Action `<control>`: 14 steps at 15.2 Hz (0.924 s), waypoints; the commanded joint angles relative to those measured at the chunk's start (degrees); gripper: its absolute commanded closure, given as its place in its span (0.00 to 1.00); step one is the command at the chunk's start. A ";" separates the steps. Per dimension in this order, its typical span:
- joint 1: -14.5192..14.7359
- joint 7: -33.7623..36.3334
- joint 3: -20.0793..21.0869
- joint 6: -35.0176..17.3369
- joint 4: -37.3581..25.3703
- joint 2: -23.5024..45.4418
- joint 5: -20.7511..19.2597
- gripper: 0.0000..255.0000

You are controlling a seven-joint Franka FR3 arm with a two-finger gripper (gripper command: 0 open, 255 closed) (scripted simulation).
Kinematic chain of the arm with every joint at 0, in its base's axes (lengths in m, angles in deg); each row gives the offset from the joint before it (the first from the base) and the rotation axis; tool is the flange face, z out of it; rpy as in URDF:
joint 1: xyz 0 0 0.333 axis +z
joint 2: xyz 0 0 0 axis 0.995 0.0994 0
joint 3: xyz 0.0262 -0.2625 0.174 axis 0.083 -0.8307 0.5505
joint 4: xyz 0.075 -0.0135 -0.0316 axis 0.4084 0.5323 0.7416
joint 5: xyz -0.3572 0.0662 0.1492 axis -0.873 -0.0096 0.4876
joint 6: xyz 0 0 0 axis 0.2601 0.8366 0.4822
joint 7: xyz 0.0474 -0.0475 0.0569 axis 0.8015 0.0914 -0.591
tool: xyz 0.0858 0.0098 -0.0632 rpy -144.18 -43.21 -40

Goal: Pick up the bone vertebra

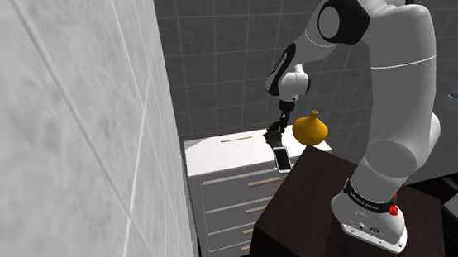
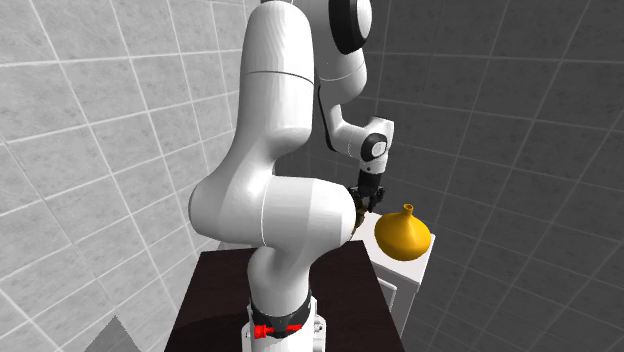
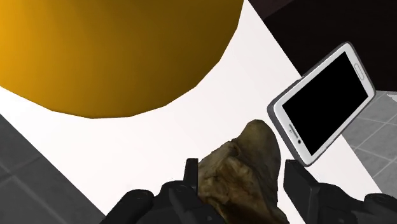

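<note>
The bone vertebra [image 3: 245, 168] is a knobbly brown-tan lump clasped between my two black fingers [image 3: 299, 183]. My gripper [image 3: 245, 186] is shut on it, over the white top [image 3: 210, 121] of a chest of drawers. In the shoulder view the gripper [image 1: 276, 133] points down with the brown vertebra [image 1: 274, 134] at its tip, between a phone and a yellow vase. In the second exterior view the gripper [image 2: 368, 198] hangs just behind the arm's big white link. I cannot tell whether the vertebra touches the top.
A yellow gourd-shaped vase [image 1: 309, 129] [image 2: 403, 235] [image 3: 114, 51] stands close beside the gripper. A white phone with a black screen [image 1: 282, 158] [image 3: 321, 102] lies at the top's edge. The white chest of drawers [image 1: 236, 197] stands against a tiled wall [image 1: 62, 135], beside my dark stand [image 1: 308, 217].
</note>
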 commanded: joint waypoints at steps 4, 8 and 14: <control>-0.03 -0.05 0.03 -0.09 0.03 0.05 0.06 1.00; -0.05 -0.07 0.03 -0.08 0.00 0.07 0.06 1.00; 1.30 1.77 -1.76 2.63 0.57 -3.53 -2.48 1.00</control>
